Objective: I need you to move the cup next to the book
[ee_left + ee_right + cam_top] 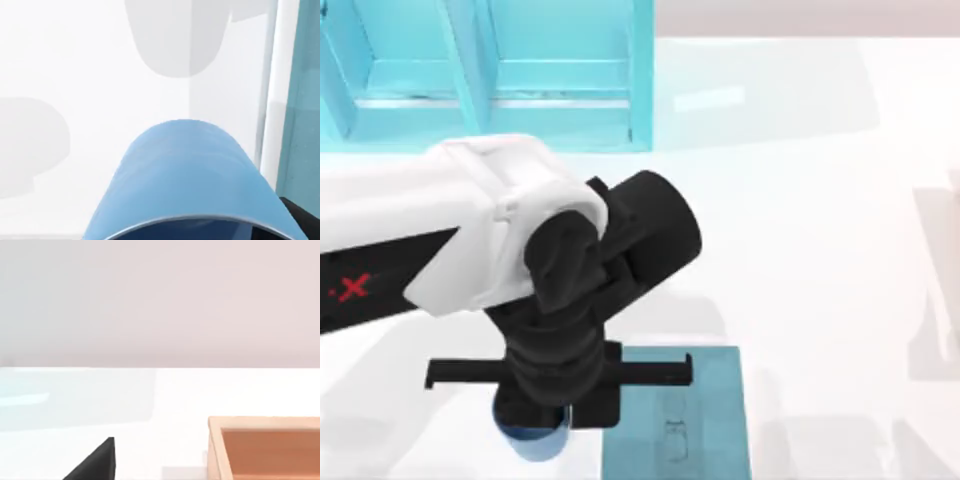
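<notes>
The blue cup is held just above the white table near the front edge, just left of the book, and is mostly hidden under my left arm. My left gripper hangs straight down over it. In the left wrist view the cup looms close, with one black fingertip pressed against its side; the gripper is shut on the cup. The book, a flat teal slab with faint dark marks, lies to the right of the cup, and its edge shows beside the cup. A black part of my right gripper sits low, parked away from the work.
A large light-blue shelf unit stands at the back left of the table. A wooden box lies near the right arm. Open white tabletop spreads across the middle and the right.
</notes>
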### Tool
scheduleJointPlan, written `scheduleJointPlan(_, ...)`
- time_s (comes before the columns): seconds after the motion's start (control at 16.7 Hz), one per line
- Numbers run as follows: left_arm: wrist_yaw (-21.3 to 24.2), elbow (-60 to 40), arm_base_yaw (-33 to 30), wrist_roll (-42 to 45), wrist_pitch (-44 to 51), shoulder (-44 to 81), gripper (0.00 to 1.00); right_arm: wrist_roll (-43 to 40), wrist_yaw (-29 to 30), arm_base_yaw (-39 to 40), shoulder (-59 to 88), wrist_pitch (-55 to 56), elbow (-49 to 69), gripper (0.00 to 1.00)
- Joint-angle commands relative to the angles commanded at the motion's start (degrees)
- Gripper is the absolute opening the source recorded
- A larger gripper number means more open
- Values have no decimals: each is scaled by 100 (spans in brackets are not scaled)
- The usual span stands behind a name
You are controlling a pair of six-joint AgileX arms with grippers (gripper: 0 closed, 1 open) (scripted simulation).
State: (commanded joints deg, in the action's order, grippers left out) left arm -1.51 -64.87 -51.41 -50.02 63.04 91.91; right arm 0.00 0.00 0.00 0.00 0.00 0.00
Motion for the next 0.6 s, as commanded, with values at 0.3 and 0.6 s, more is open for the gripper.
scheduleJointPlan(0.3, -15, 491, 59, 38, -518, 52, 0, 0, 0, 0, 0, 0, 0, 100)
scheduleJointPlan(0.6, -15, 491, 59, 38, -518, 52, 23, 0, 0, 0, 0, 0, 0, 100)
